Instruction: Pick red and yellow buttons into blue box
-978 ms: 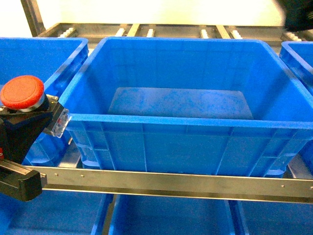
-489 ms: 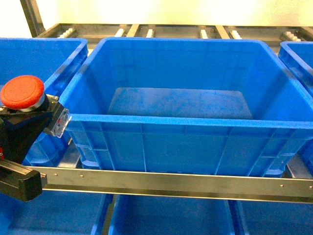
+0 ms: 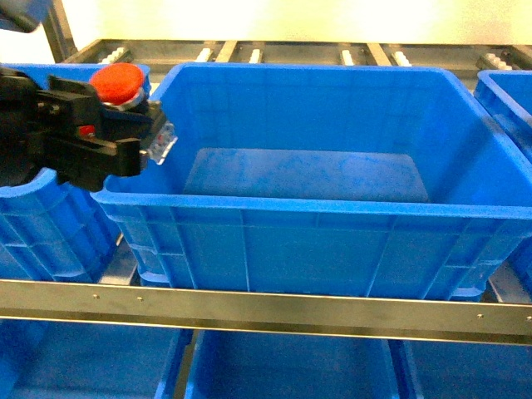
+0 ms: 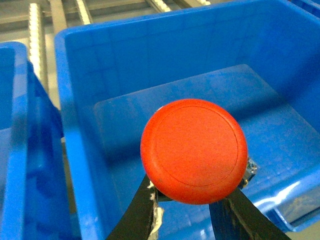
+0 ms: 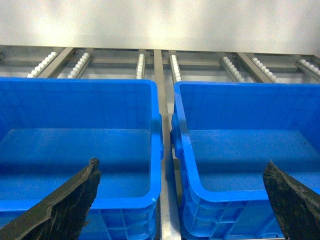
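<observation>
The red button is held in my left gripper, which is shut on its dark body with the red cap facing up. It hangs over the left rim of the middle blue box. In the left wrist view the red button's cap fills the centre above the box floor, and the left gripper has black fingers on both sides of it. My right gripper is open with nothing between its fingers. The yellow button is out of view.
A blue bin stands left of the middle box and another right of it. A metal rail crosses the front, with more bins below. The right wrist view faces two blue bins on roller tracks.
My left gripper has risen from the lower left and moved toward the middle box's left rim, carrying the red button with it.
</observation>
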